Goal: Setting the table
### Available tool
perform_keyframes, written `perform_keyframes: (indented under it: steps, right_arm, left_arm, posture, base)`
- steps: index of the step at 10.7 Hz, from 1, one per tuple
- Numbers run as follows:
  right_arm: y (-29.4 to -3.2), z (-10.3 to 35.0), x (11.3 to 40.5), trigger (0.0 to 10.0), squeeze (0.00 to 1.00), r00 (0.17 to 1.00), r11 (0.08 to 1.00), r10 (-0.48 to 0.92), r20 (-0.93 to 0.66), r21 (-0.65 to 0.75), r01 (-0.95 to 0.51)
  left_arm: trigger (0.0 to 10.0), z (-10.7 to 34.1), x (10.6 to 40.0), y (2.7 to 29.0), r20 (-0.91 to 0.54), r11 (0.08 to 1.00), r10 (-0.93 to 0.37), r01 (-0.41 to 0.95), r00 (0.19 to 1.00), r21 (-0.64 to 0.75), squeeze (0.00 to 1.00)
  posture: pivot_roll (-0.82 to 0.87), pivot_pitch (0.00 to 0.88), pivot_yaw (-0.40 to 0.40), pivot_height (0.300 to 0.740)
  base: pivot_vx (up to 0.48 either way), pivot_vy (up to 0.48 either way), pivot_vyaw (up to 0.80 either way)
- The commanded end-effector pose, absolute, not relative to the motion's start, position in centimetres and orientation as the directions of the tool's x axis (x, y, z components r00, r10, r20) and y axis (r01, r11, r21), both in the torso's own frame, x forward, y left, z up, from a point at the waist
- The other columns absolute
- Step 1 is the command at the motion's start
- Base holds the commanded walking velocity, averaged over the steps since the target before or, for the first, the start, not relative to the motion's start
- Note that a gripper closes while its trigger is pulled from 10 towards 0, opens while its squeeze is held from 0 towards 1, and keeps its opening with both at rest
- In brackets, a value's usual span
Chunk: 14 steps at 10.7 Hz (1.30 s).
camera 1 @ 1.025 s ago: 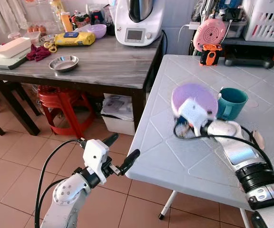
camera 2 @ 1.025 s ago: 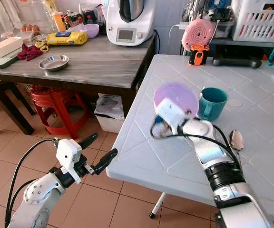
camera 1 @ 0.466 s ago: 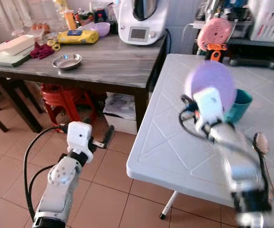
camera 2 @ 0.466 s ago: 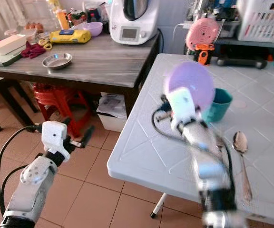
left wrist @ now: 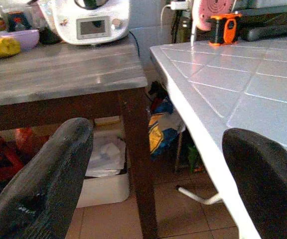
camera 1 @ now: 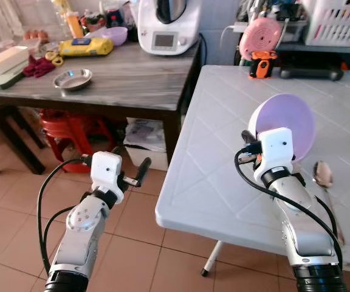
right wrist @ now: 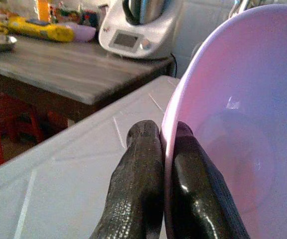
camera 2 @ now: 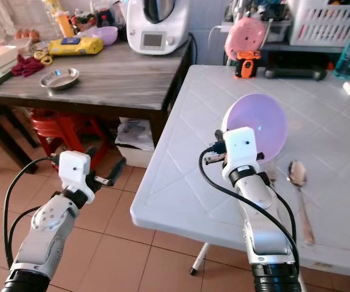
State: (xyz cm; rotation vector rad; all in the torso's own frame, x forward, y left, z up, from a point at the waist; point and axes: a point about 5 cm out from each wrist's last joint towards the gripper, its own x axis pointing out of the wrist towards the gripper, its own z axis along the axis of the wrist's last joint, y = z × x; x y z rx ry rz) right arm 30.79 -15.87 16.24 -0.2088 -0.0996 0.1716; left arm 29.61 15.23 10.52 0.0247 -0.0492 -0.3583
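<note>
Right gripper (right wrist: 162, 164) pinches the bowl (camera 1: 284, 125) rim above the worktop (camera 1: 217, 115); looks light, slick plastic. Left gripper (left wrist: 153, 174) hangs open, empty.

Lilac bowl (camera 1: 287, 121) tilted on edge, spoon (camera 1: 324, 179) flat beside

Count: 2 desks – white tiled desk (camera 1: 223, 158), grey wood-top desk (camera 1: 126, 73)
2 hands – left hand (camera 1: 132, 176), right hand (right wrist: 163, 164)
2 purple bowls – one big bowl (camera 1: 287, 125) over the white desk, one small bowl (camera 1: 115, 35) on the grey desk
1 spoon (camera 1: 324, 176)
1 steel dish (camera 1: 73, 78)
1 white kitchen machine (camera 1: 168, 25)
1 yellow packet (camera 1: 81, 47)
1 red cloth (camera 1: 36, 67)
1 red stool (camera 1: 72, 131)
1 white basket (camera 1: 336, 23)
1 pink round gadget (camera 1: 257, 39)
1 orange-black gadget (camera 1: 261, 65)
</note>
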Motion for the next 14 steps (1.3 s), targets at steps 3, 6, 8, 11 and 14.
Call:
perform_keyframes:
  steps: [3,6,8,11,14]
  right_arm:
    - [-15.4,17.2,30.7,10.0,0.0,0.975,0.963,0.188,0.122,-0.219,-0.159]
    - [-15.3,17.8,30.8,10.0,0.0,0.971,0.964,0.181,0.158,-0.225,-0.143]
    - [-15.5,17.9,30.8,10.0,0.0,0.972,0.967,0.171,0.164,-0.215,-0.134]
    - [-15.6,17.9,30.7,10.0,0.0,0.972,0.97,0.162,0.17,-0.21,-0.125]
    - [-15.6,17.9,30.8,10.0,0.0,0.972,0.971,0.154,0.176,-0.207,-0.117]
  left_arm:
    - [10.0,10.5,29.7,16.1,0.04,0.938,-0.345,0.343,0.938,0.046,0.0]
    - [10.0,10.4,29.5,16.0,0.042,0.936,-0.35,0.348,0.936,0.048,0.0]
    - [10.0,10.4,29.6,16.0,0.045,0.935,-0.352,0.35,0.935,0.048,0.0]
    - [10.0,10.5,29.6,15.6,0.051,0.933,-0.359,0.357,0.932,0.046,0.0]
    - [10.0,10.5,29.5,15.0,0.052,0.929,-0.368,0.367,0.928,0.039,0.0]
  posture:
    - [-0.05,0.0,0.091,0.74]
    - [-0.05,0.0,0.089,0.74]
    - [-0.05,0.0,0.091,0.74]
    - [-0.05,0.0,0.093,0.74]
    - [-0.05,0.0,0.097,0.74]
  base:
    - [0.0,0.441,0.0]
    - [0.0,0.48,0.0]
    - [0.0,0.48,0.0]
    - [0.0,0.48,-0.28]
    - [0.0,0.48,-0.15]
